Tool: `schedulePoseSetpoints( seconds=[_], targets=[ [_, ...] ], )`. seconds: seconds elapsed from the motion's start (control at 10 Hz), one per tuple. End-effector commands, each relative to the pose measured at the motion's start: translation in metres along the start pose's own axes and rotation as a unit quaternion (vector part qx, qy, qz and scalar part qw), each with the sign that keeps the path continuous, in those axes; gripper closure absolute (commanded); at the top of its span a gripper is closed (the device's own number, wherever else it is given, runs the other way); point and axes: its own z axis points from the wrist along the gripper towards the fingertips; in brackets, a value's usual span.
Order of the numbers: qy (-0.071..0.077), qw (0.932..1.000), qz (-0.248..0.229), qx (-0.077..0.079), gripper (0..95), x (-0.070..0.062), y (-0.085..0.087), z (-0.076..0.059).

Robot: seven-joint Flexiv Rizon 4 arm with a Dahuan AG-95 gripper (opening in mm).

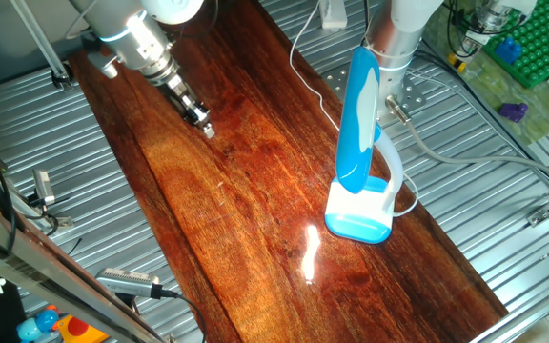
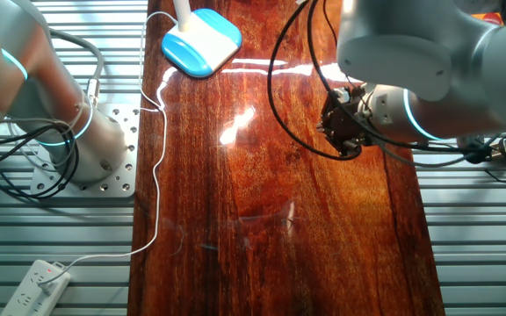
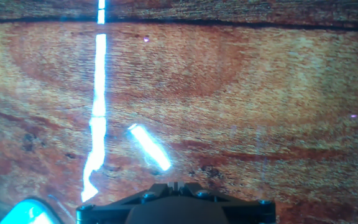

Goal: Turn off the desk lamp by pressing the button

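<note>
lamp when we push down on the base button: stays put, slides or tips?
Probably light: the desk lamp looks like thin plastic. It may skid, since the wooden tabletop is glossy enough to show glare. Tipping seems possible: the long blue head stands tall over a small base. A straight-down press should load the base rather than tilt it.

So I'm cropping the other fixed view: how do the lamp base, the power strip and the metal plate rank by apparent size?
1. Metal plate, though the arm hides part.
2. Lamp base.
3. Power strip, cut by the frame edge, so its place against the lamp base is unsure.
</note>
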Motion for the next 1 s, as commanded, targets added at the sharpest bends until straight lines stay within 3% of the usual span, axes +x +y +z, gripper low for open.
schedulePoseSetpoints(
  seconds=[0.1, 1.0],
  targets=[
    [0.007, 1.0, -0.005, -0.002, 95.0, -0.0013, -0.0003, -0.0003],
    [0.007, 0.9997, 0.006, -0.021, 95.0, -0.0013, -0.0003, -0.0003]
  ],
)
